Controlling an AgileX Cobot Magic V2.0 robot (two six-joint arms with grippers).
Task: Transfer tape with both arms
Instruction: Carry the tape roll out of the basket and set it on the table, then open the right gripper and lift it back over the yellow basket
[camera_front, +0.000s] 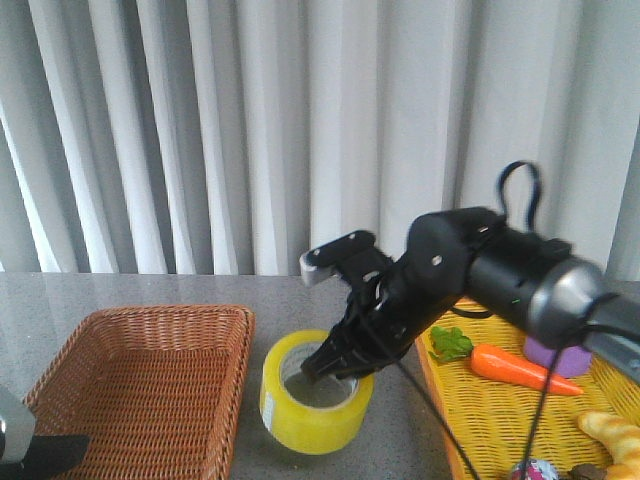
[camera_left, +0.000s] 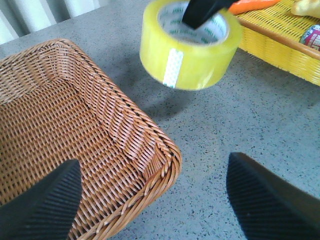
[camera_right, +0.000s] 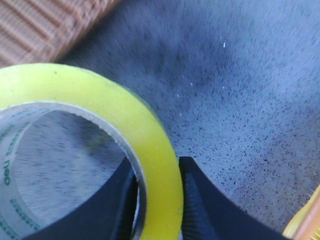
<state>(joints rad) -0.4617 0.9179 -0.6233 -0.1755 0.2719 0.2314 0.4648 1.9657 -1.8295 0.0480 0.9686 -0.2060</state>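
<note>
The right gripper (camera_front: 338, 362) clamps the tape roll's (camera_front: 315, 392) wall, core axis upright, ahead of the left gripper's (camera_left: 150, 200) spread jaws.

A lab-style test bench: speckled grey table (camera_front: 200, 290) (white curtain (camera_front: 200, 130) backdrop).

Glossy translucent yellow tape (camera_left: 187, 50), woven brown wicker basket (camera_left: 75, 130), speckled matt grey stone-look table (camera_left: 240, 125), ridged black fingers (camera_left: 45, 205).

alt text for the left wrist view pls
A roll of yellow tape hangs above the grey table, a black finger inside its core. A brown wicker basket sits beside it; the left gripper is open.
</note>
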